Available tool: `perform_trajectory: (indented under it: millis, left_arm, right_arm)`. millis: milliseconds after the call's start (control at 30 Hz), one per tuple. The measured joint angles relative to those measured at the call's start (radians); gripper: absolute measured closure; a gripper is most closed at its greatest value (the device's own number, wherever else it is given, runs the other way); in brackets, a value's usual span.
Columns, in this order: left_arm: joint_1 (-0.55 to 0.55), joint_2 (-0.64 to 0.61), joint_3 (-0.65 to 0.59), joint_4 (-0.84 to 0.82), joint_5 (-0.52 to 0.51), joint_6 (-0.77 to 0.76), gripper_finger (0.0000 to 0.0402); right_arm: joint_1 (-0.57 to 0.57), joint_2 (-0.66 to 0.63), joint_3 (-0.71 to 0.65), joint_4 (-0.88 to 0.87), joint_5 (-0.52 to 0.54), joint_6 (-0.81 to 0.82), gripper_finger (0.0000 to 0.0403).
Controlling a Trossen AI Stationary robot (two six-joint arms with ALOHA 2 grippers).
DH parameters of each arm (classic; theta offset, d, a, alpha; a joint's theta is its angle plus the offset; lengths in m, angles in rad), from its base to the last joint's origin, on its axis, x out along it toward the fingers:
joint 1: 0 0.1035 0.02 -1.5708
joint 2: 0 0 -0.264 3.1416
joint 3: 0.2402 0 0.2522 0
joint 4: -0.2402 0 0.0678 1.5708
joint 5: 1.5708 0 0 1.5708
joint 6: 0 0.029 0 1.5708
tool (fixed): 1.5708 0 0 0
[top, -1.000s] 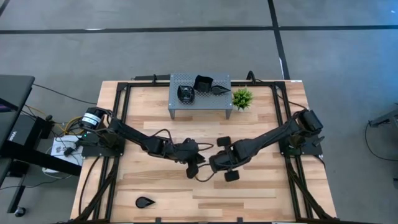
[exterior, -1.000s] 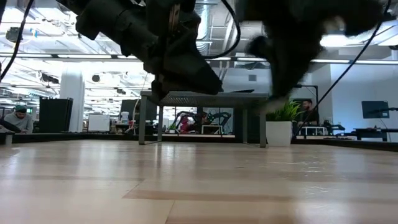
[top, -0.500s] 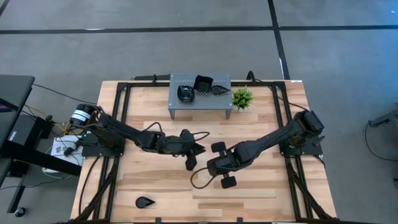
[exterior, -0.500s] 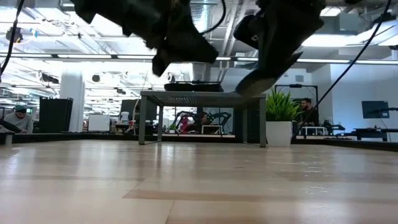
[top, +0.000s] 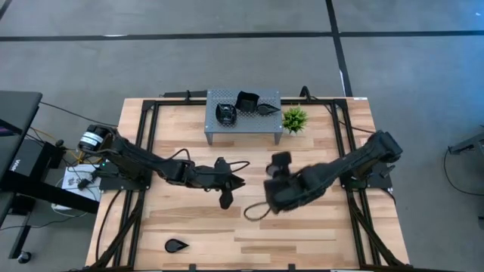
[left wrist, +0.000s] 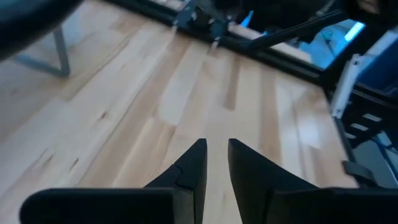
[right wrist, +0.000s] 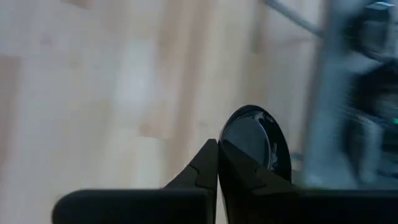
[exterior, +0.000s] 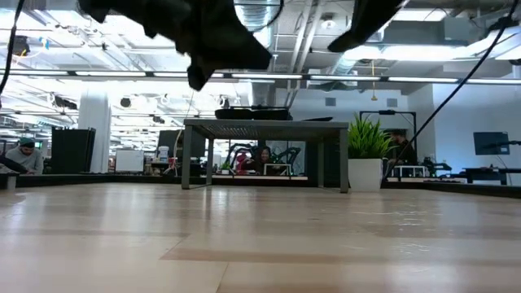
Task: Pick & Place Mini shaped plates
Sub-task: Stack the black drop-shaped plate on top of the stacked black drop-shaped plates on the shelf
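Above mid-worktop [top: 318, 230], my right gripper [right wrist: 217, 155] pinches a round plate [right wrist: 252, 143] by its rim: light, stiff, glossy-slick, probably chippable.

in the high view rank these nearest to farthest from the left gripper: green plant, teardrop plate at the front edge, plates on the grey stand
From the left gripper, mid-table:
1. Teardrop plate, alone at the table's front edge, to the left.
2. Plates on the grey stand, at the back centre; too close to the teardrop plate to rank firmly.
3. Green plant, back, just right of the grey stand; farthest.
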Motion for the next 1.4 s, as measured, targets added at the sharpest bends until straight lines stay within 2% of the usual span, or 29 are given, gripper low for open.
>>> perform_trajectory:
  millis: [200, 267, 333, 567, 733, 967, 1067, 1400]
  left_arm:
    - [-0.042, -0.040, 0.000, 0.001, 0.001, 0.036, 0.0335]
    - [-0.049, -0.043, 0.000, 0.002, -0.002, 0.037, 0.0335]
    - [-0.050, -0.043, 0.000, 0.001, -0.003, 0.036, 0.0335]
    - [-0.050, -0.043, 0.000, 0.003, -0.004, 0.036, 0.0335]
    - [-0.050, -0.043, 0.000, 0.004, -0.004, 0.036, 0.0335]
    - [-0.050, -0.043, 0.000, 0.000, 0.000, 0.036, 0.0335]
    - [-0.050, -0.043, 0.000, 0.000, 0.000, 0.036, 0.0335]
    - [-0.050, -0.042, -0.001, 0.000, 0.000, 0.033, 0.0335]
  right_arm:
    - [-0.166, -0.165, -0.034, 0.005, 0.134, -0.169, 0.0398]
    - [-0.250, -0.201, -0.034, 0.036, 0.141, -0.225, 0.0398]
    - [-0.345, -0.226, -0.034, 0.087, 0.110, -0.254, 0.0398]
    - [-0.663, -0.191, -0.035, 0.232, -0.151, -0.338, 0.0398]
    - [-0.797, -0.102, -0.035, 0.295, -0.199, -0.380, 0.0398]
    - [-0.853, 0.010, -0.037, 0.283, -0.221, -0.397, 0.0398]
    - [-0.846, 0.020, -0.037, 0.295, -0.272, -0.441, 0.0398]
    - [-0.847, 0.019, -0.036, 0.374, -0.331, -0.444, 0.0392]
